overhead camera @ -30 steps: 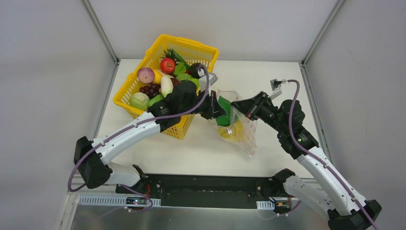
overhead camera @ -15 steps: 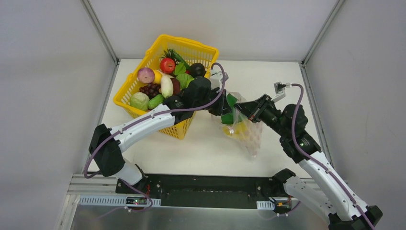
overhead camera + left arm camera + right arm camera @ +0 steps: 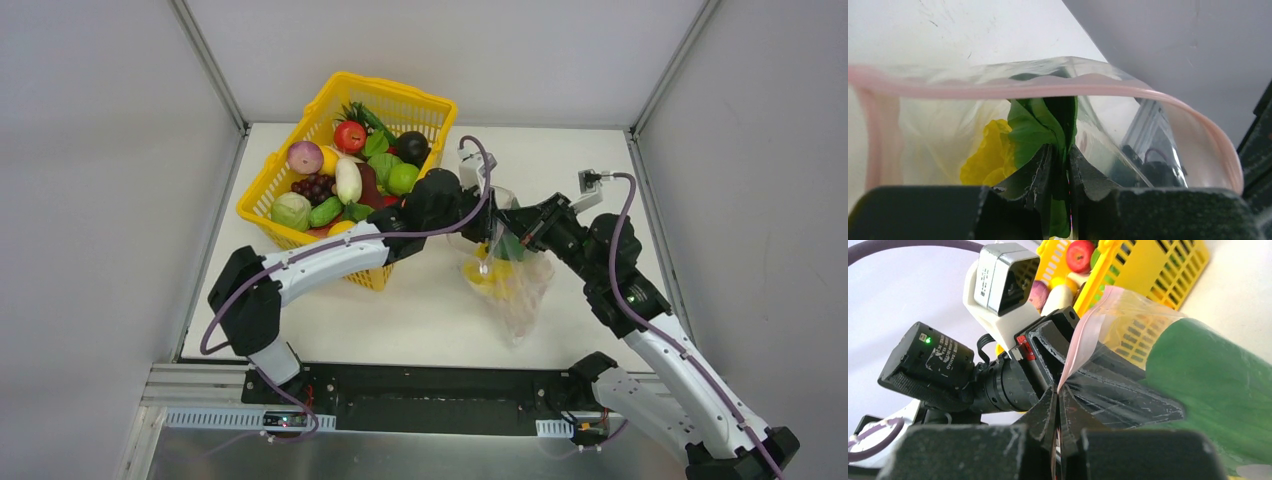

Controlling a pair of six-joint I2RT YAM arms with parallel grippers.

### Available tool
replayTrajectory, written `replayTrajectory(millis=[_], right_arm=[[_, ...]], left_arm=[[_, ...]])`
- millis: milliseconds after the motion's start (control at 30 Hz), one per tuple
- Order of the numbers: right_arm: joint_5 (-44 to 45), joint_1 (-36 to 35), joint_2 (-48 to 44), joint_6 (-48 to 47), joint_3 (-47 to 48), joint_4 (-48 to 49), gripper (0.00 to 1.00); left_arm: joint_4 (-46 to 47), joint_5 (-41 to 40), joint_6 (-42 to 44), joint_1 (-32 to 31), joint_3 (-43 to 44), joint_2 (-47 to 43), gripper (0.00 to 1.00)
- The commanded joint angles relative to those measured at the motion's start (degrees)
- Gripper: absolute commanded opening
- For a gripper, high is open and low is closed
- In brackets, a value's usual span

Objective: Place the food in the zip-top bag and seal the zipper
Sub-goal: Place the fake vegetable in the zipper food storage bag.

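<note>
The clear zip-top bag (image 3: 520, 295) hangs over the table, mouth held open. My right gripper (image 3: 517, 230) is shut on its pinkish zipper strip (image 3: 1075, 352), the strip pinched between the fingers. My left gripper (image 3: 1060, 150) is just starting to open around green leafy greens (image 3: 1035, 125) and sits at the bag mouth, inside the loop of the zipper (image 3: 1048, 91). A yellow ruffled cabbage (image 3: 988, 160) lies inside the bag and also shows in the top view (image 3: 480, 275). The greens show there as a green patch (image 3: 512, 246) by my left gripper (image 3: 492, 222).
The yellow mesh basket (image 3: 400, 92) stands at the back left, holding a red apple (image 3: 349, 136), white radish (image 3: 347, 180), green lime (image 3: 402, 178), purple onion (image 3: 305, 157) and other food. The left arm reaches past its near right corner. Grey walls enclose the table.
My left gripper has carried the leafy greens a little right and down in the bag mouth. My right gripper has kept its hold on the zipper strip, shifting slightly.
</note>
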State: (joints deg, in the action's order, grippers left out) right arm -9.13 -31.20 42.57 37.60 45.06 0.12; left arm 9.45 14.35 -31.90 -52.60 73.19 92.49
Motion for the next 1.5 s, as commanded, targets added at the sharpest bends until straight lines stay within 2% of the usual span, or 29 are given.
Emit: replayTrajectory(millis=[0, 133, 267, 333, 500, 600, 700, 833, 933, 1000, 1067, 1167, 1233, 1367, 1467], right_arm=[[5.6, 0.1, 0.8, -1.4, 4.1, 1.9, 0.0], [5.2, 0.1, 1.8, 0.3, 4.6, 3.0, 0.0], [8.5, 0.1, -0.7, 3.3, 1.7, 5.2, 0.0], [10.9, 0.1, -1.3, 2.8, 2.1, 4.0, 0.0], [9.6, 0.1, 0.9, 2.6, 3.8, 0.9, 0.0], [11.3, 0.1, -0.7, 3.9, 2.7, 0.8, 0.0], [13.2, 0.2, 0.1, 2.5, 3.8, 0.2, 0.0], [12.6, 0.1, 3.9, 3.3, 6.2, -5.6, 0.0], [15.2, -0.1, -0.9, 7.5, -0.9, 2.2, 0.0], [16.9, -0.1, -1.6, 5.1, -0.8, 3.0, 0.0], [17.8, 0.0, 0.7, 1.3, 3.6, -2.2, 0.0], [18.7, 0.4, 4.7, -0.3, 7.6, -8.0, 0.0], [17.7, 0.7, 6.6, 0.1, 8.4, -10.0, 0.0], [15.6, 0.8, 4.2, 3.6, 4.3, -6.2, 0.0], [15.4, 1.1, 2.1, 2.8, 3.0, -4.9, 0.0]], left_arm=[[4.4, 1.6, -2.4, -1.3, 5.9, 4.0, 0.17], [3.5, 0.7, -2.9, -2.1, 8.5, 7.0, 0.17], [2.2, 1.1, -4.2, -2.7, 10.3, 9.6, 0.17], [1.4, -0.4, -3.6, -3.5, 10.2, 10.1, 0.17], [-2.2, -2.2, -1.5, -4.9, 12.2, 9.8, 0.21], [-5.8, -3.7, 0.7, -5.0, 13.7, 8.9, 0.28], [-7.9, -5.0, 2.0, -5.0, 13.7, 8.3, 0.46], [-7.8, -3.0, 2.9, -5.0, 14.2, 6.6, 0.6], [-14.5, -4.4, 7.1, -5.0, 17.7, 5.2, 0.73], [-18.2, -5.9, 9.1, -4.9, 18.2, 3.8, 0.78], [-19.7, -7.4, 10.3, -4.9, 17.3, 1.6, 0.83], [-22.0, -8.2, 12.0, -4.6, 16.6, -2.5, 0.89], [-23.3, -8.6, 12.9, -4.5, 16.1, -5.7, 0.87], [-24.3, -9.4, 14.1, -3.8, 12.8, -12.5, 0.91], [-26.5, -10.1, 13.6, -2.3, 10.6, -15.7, 0.93]])
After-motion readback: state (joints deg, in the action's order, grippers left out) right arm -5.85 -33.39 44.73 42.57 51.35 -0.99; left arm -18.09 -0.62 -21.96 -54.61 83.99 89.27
